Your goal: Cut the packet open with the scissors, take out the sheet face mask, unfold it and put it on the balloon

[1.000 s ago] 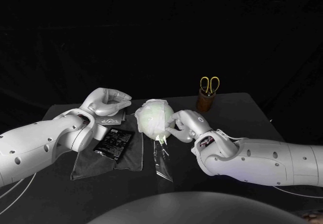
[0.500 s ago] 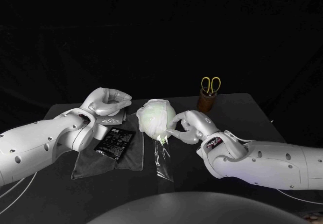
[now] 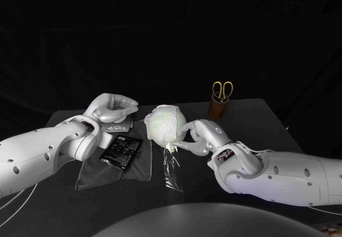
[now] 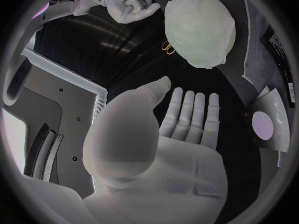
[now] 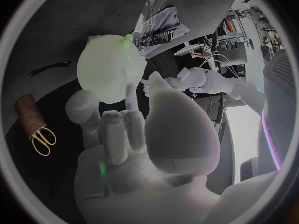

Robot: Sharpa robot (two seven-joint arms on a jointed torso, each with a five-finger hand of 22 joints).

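The head view is dim overall. The backdrop is black, and the black table (image 3: 274, 116) barely parts from it; only its far edge shows as a faint line. Light from above strikes the white arms (image 3: 43, 148), the left hand (image 3: 112, 107) and the right hand (image 3: 201, 136), leaving their undersides in soft shade. The balloon (image 3: 164, 122) glows pale, and the scissors (image 3: 222, 90) near the table's far right corner catch a small glint. In both wrist views a dark ring frames the circle, and straight edges bend toward it. There the hands close to the lens look washed pale, and a patch of hard glare (image 5: 246, 129) sits near the rim of the right wrist view.
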